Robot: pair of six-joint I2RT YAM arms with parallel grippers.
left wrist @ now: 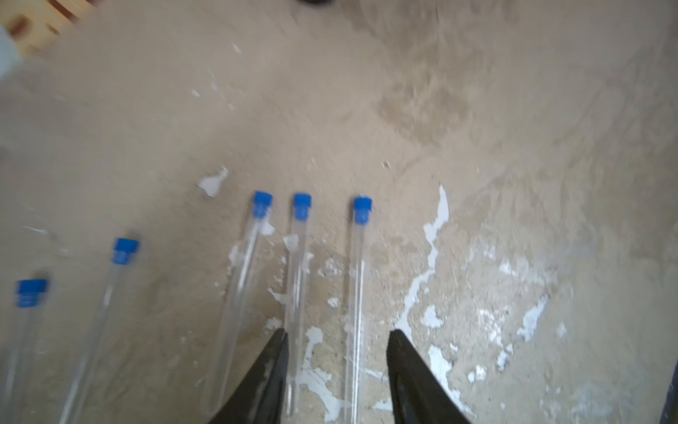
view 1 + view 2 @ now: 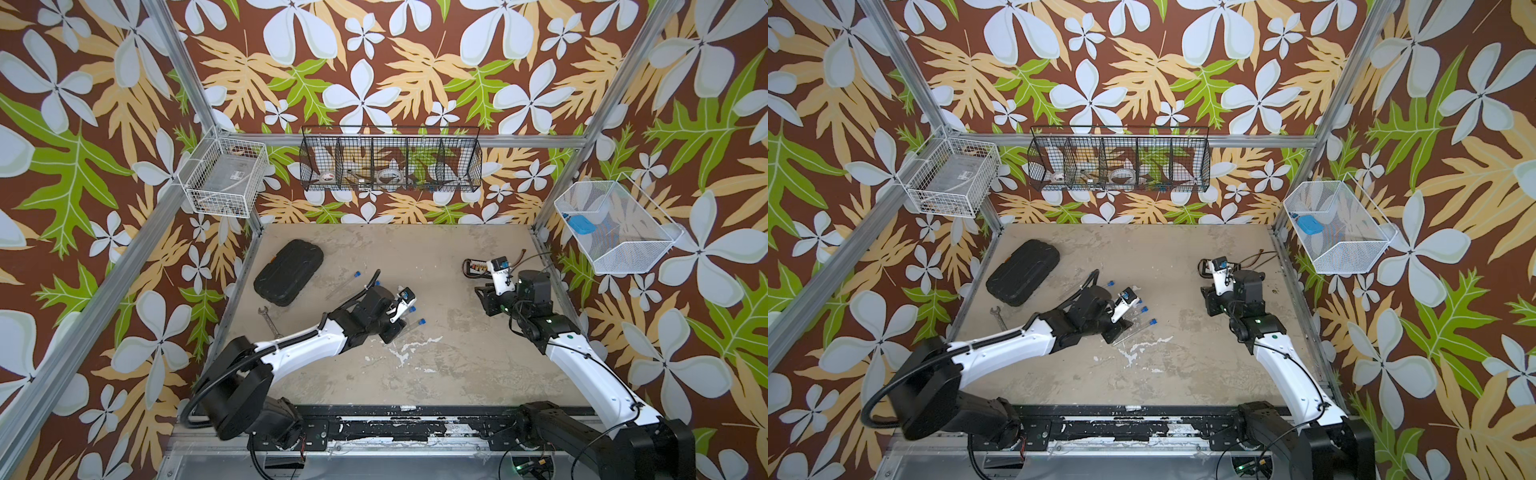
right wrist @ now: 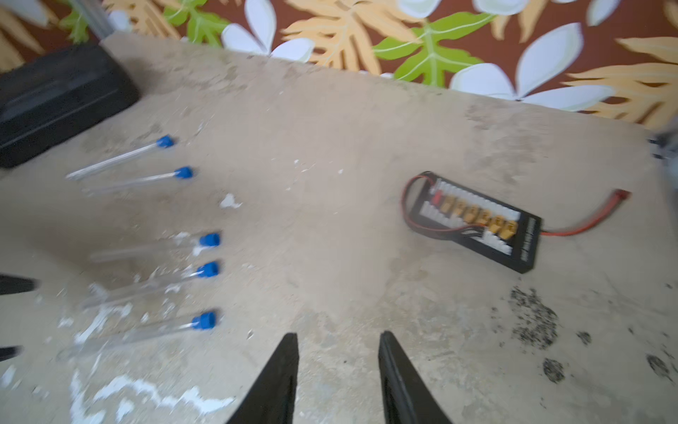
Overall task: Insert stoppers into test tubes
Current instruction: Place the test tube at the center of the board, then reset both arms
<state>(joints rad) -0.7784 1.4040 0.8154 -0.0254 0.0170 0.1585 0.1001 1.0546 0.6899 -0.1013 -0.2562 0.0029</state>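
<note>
Five test tubes (image 1: 355,293) lie nearer the left edge of the table (image 2: 415,257), blue stoppers (image 1: 362,209) in. Left gripper (image 1: 338,332) and right gripper (image 3: 337,334) are spread, empty. Lift the left straight up so nothing rolls

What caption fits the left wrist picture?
Five test tubes with blue stoppers lie on the table beneath the open left hand.

You get soft, even light in both top views, sharp across the table (image 2: 436,257), with only faint shadows. Your wrist views are smeared with motion blur: the test tubes (image 1: 242,279) and stoppers (image 3: 210,240) look fuzzy, worst toward the edges.
</note>
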